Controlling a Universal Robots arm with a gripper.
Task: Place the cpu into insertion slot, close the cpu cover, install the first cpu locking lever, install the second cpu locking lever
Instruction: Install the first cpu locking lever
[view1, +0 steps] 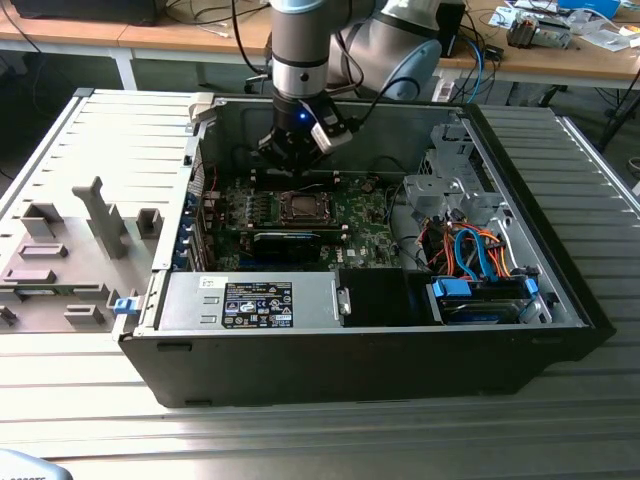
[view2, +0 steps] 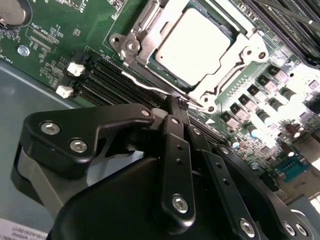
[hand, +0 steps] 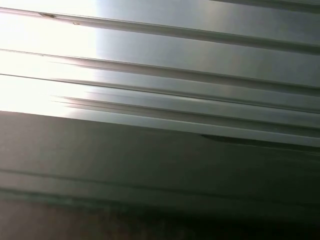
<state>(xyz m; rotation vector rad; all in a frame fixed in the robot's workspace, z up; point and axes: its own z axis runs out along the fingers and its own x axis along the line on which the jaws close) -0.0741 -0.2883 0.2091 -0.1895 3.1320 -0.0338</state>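
**Gripper poised beside the loaded socket**

The cpu (view2: 197, 47) sits in the insertion slot (view2: 150, 22), with the cpu cover (view2: 227, 75) apparently down around it. The gripper (view2: 181, 102) hovers just beside the socket, fingers drawn together, holding nothing, above the motherboard (view1: 350, 215).

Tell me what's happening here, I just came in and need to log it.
A robot arm is working inside an open computer case on the green motherboard. Its gripper sits right beside the insertion slot. The cpu already lies in the slot, and the cpu cover frames it, apparently lowered. A thin locking lever runs along the socket's edge by the fingers.
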